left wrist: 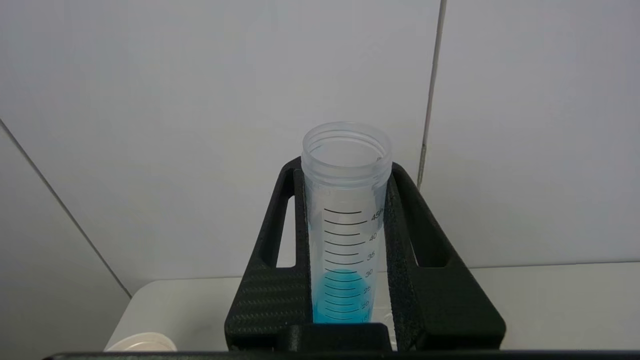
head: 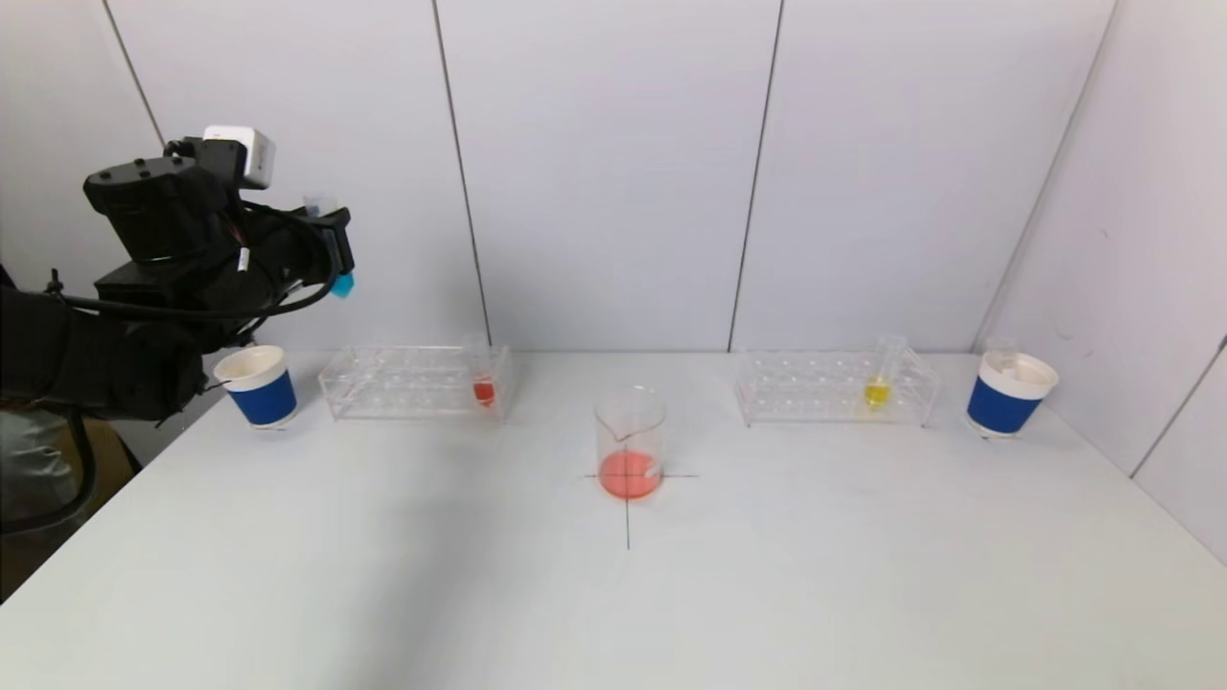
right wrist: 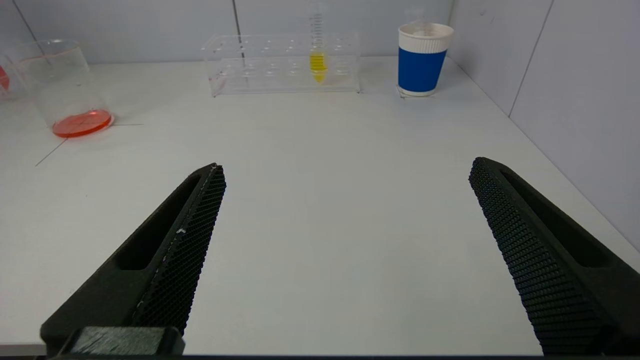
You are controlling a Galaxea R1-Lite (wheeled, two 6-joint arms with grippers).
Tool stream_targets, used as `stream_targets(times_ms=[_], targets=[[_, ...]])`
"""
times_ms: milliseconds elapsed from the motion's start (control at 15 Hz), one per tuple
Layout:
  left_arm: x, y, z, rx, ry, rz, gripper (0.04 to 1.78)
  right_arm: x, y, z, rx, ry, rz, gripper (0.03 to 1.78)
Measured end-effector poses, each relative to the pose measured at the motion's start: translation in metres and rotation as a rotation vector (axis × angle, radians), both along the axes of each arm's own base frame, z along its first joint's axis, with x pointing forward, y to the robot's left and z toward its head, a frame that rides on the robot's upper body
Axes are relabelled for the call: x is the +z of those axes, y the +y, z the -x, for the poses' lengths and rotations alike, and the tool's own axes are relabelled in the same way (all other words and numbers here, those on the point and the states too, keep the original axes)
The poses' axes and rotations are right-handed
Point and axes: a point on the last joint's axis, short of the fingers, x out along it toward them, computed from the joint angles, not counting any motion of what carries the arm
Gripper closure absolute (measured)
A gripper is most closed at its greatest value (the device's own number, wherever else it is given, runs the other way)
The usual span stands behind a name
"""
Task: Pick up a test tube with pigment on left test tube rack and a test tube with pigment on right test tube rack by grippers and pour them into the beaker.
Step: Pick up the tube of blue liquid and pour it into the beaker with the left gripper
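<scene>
My left gripper (head: pixel 331 244) is raised high above the table's far left, shut on a clear test tube with blue pigment (left wrist: pixel 345 240), held upright; its blue tip shows in the head view (head: pixel 342 284). The left rack (head: pixel 414 381) holds a tube with red pigment (head: pixel 483 388). The right rack (head: pixel 832 387) holds a tube with yellow pigment (head: pixel 878 387), also seen in the right wrist view (right wrist: pixel 318 62). The glass beaker (head: pixel 630 452) with orange-red liquid stands at the table's centre. My right gripper (right wrist: pixel 345 172) is open and empty, well above the near right table, out of the head view.
A blue-and-white paper cup (head: pixel 257 385) stands left of the left rack, another (head: pixel 1007 393) right of the right rack. White wall panels close the back and right side. A black cross (head: pixel 628 498) marks the table under the beaker.
</scene>
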Motion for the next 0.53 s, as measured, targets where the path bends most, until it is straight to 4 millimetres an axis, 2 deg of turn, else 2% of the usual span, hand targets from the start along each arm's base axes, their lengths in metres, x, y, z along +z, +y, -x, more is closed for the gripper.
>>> stream_targets(times_ms=[267, 533], targets=[[0.015, -0.016, 0.012, -0.021, -0.030, 0.006, 1.38, 0.000, 0.000, 0.000, 0.000, 0.000, 0.000, 0.04], [0.022, -0.036, 0.021, -0.048, -0.043, 0.012, 1.38, 0.000, 0.000, 0.000, 0.000, 0.000, 0.000, 0.04]])
